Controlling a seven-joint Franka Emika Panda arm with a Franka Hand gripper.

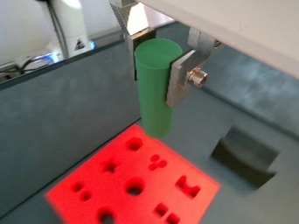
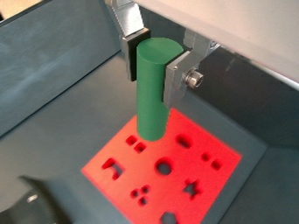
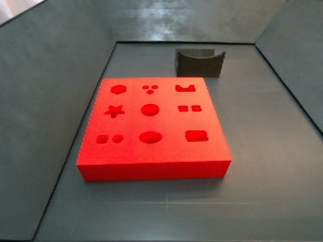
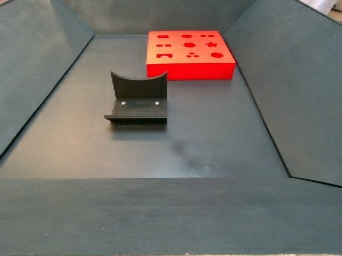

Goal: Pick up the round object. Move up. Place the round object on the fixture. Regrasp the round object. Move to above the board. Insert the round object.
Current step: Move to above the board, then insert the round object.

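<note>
Round object (image 1: 156,87) upright, clamped in pincer (image 1: 160,63) | above board (image 1: 138,182) | fixture (image 4: 135,98) on dark grey floor (image 4: 201,140)

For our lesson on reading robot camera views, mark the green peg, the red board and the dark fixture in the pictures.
green peg (image 1: 156,87): wrist view, mid-shaft, held between the gripper (image 1: 156,54) fingers.
red board (image 3: 171,124): side view, flat top between cutouts.
fixture (image 4: 136,92): side view, curved notched upright.

Both wrist views are looking down past my end effector (image 1: 162,63) from close above the board (image 1: 135,185). Both side views are looking down from farther off, sharing the board (image 3: 151,128) and fixture (image 4: 136,98), one from each end.
</note>
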